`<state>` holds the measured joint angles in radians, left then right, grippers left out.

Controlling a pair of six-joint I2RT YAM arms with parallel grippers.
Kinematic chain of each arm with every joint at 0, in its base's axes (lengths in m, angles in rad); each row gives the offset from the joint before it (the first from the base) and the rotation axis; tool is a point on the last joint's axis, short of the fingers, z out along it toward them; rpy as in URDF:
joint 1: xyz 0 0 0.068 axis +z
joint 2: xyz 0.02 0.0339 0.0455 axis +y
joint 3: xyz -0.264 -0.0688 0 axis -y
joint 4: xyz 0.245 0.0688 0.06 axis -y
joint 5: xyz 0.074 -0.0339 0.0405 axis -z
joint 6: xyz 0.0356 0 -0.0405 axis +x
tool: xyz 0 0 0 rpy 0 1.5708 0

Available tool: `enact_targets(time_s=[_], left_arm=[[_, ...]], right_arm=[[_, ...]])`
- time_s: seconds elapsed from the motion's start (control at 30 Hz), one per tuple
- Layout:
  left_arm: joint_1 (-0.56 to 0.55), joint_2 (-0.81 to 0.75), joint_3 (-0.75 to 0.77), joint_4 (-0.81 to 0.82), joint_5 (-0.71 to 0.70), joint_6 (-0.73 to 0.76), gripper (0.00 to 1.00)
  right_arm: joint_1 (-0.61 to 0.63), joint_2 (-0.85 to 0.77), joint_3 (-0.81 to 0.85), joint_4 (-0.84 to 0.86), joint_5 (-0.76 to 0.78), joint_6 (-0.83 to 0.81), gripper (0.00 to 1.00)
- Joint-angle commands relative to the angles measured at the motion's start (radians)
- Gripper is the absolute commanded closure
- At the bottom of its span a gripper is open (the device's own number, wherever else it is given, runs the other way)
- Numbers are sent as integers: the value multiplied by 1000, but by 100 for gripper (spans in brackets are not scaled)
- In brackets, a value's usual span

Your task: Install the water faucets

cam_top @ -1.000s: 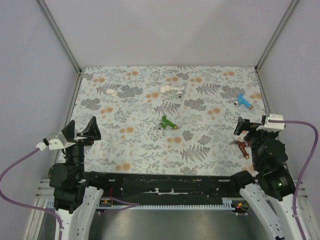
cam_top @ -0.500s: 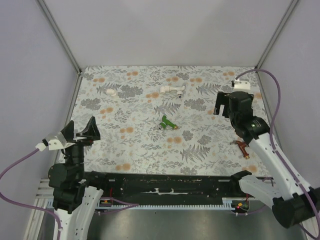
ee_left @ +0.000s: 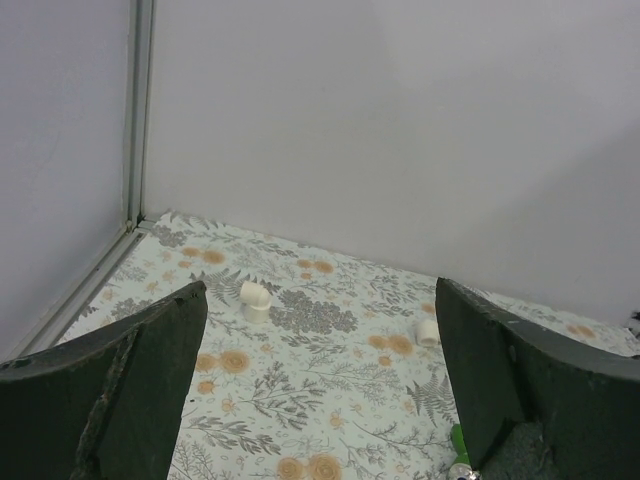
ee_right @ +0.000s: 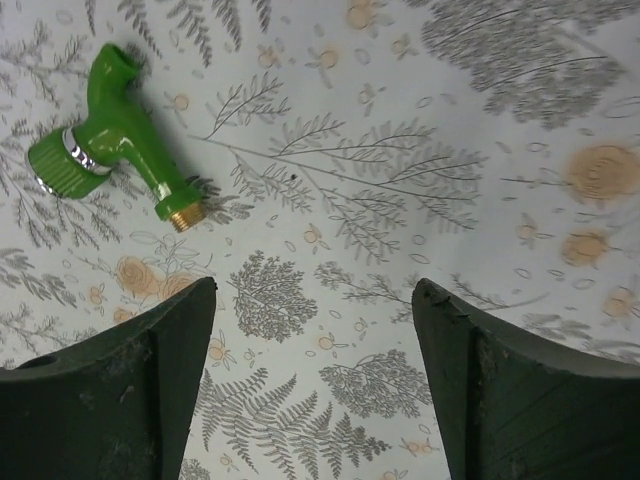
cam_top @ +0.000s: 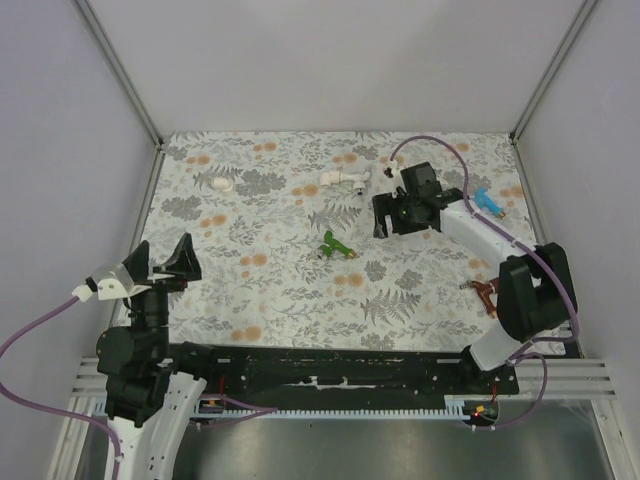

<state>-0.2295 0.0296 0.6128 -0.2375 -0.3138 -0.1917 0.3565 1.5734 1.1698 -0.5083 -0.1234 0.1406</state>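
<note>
Faucets x3: green (cam_top: 336, 246), blue (cam_top: 487, 202), brown (cam_top: 486, 293)

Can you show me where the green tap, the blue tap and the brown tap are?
green tap (ee_right: 118, 135), right wrist view, on the bend of its body.
blue tap (cam_top: 487, 203), top view, on its middle.
brown tap (cam_top: 485, 292), top view, on its middle.

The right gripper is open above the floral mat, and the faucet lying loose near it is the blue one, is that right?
Not quite: the faucet near the right gripper is the green faucet, not the blue one, as the right wrist view shows. The gripper is open above the floral mat, as you said.
</note>
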Motion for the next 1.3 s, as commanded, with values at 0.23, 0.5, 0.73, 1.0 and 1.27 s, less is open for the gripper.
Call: enact_targets(time_s=[0.23,0.5,0.73,1.0,1.27], left_arm=[[-4,12,-5,9,-7,35,0],[-4,26,-5,9,1,34,0],[-4,44,-7,18,45,25,0],[-4,168,33,-51,114,3,0],[-4,320,65,-108,235,-81,0]], right_arm=[[179,246,165,17,-116,-128,23],[263,382,261,-9,-90,-183,38],[300,451,314,-10,-2,-197,47],[315,476,277,2,74,-159,70],[317,304,56,149,91,35,88]])
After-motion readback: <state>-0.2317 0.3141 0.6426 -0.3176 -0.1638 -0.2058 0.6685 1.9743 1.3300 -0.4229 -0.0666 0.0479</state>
